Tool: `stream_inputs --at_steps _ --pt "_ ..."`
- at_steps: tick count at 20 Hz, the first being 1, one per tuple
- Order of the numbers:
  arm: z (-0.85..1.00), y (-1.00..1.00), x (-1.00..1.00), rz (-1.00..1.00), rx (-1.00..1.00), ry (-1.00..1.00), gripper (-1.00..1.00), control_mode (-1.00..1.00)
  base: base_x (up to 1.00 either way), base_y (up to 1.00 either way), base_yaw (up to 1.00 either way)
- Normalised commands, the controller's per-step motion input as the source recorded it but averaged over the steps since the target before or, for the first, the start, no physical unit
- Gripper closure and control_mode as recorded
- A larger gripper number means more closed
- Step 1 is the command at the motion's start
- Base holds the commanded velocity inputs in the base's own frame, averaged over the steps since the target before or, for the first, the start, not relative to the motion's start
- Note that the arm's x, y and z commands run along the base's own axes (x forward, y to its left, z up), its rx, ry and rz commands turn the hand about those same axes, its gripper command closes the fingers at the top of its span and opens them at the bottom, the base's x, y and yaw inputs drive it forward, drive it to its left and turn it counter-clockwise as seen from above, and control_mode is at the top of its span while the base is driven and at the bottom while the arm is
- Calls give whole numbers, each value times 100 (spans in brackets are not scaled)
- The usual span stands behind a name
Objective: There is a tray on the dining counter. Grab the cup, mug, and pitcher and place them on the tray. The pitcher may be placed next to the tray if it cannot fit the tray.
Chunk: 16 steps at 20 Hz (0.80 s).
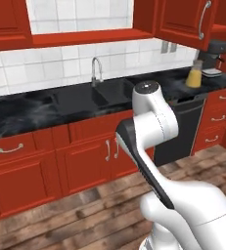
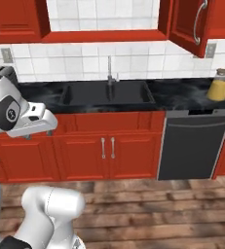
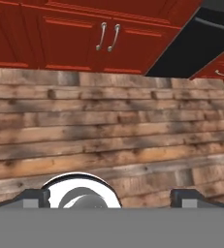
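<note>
Plainly the robot stands back from the worktop with nothing in hand: in the hand view the gripper [image 3: 108,198] looks down at the floor, its two dark fingertips [image 3: 36,198] rising far apart at five and seven o'clock of that picture, so the claw is spread wide and empty, which fits an arm carried folded while the base gets into position. The pitcher [image 1: 194,75] is the one task thing to be found, standing upright on the narrow black worktop [image 1: 46,105] at about two o'clock in the left base view, just beside a dark coffee machine [image 1: 213,56] in the corner; in the right base view it sits at three o'clock, above the dishwasher [image 2: 192,146]. It is well apart from the arm, so I judge a drive toward it comes before any reach. The jug is clear glass over orange-yellow juice, wide at the foot and tapering to a tan cork-like lid, a shape that would likely want a grip low on the neck or body. The worktop is glossy black stone with pale veining, a sink [image 1: 112,90] sunk into it under a curved metal tap [image 1: 96,68]; the cabinets [image 1: 26,171] are smooth red with slim metal handles, the wall white tile, the floor [image 3: 108,131] rough, knotted brown planks.
</note>
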Motion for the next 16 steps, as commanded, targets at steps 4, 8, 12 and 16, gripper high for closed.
stream_inputs --at_steps 4,8,12,16 --pt "0 0 0 0 0 0 -100 100 27 -100 13" --pt "0 0 0 0 0 0 -100 100 29 -100 13" --pt "0 0 0 0 0 0 -100 100 21 -100 13" --pt "0 0 0 0 0 0 -100 100 19 -100 13"
